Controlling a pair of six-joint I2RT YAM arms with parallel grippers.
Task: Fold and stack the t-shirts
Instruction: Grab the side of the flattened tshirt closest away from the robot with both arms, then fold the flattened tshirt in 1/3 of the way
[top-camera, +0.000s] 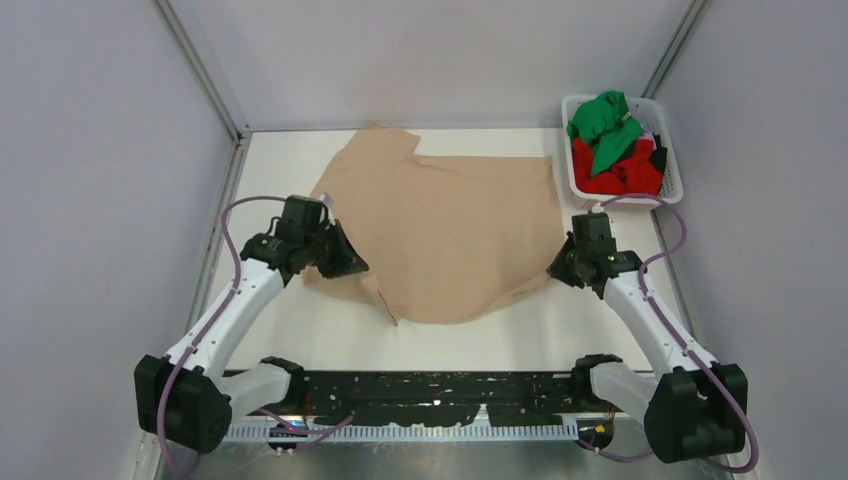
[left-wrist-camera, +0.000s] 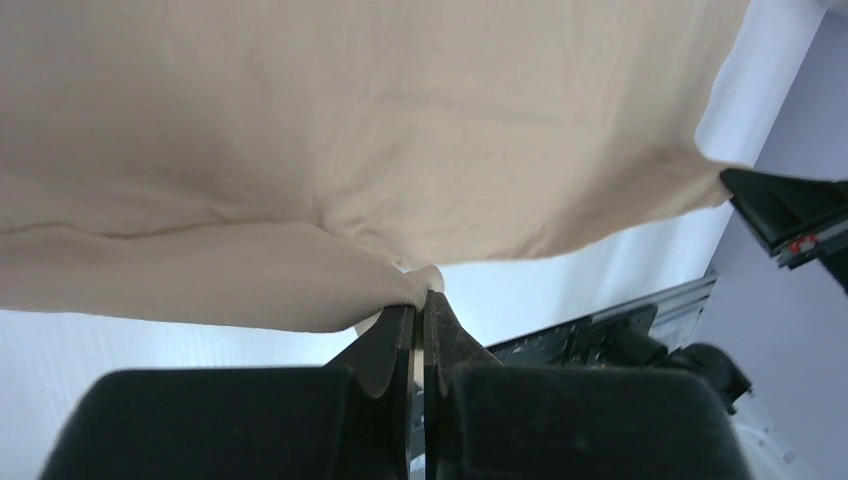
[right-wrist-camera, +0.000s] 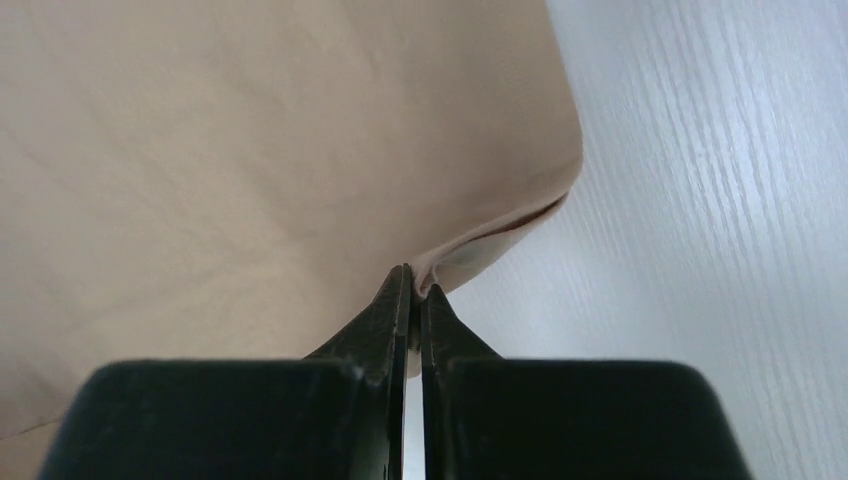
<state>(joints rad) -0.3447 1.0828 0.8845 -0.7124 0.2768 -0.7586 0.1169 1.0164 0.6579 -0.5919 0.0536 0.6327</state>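
A beige-tan soft cloth t-shirt (top-camera: 440, 225) lies spread across the white table (top-camera: 520, 335). The left gripper (top-camera: 347, 266) is clamped on its near-left edge and the right gripper (top-camera: 558, 268) on its near-right corner. A bright green t-shirt (top-camera: 600, 122) and a red t-shirt (top-camera: 606, 182) lie bunched in the white plastic lattice basket (top-camera: 674, 165) at the far right.

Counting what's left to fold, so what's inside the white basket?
Bunched green cloth lies on red cloth inside the white basket. How many shirts there are, and anything beneath them, is covered.
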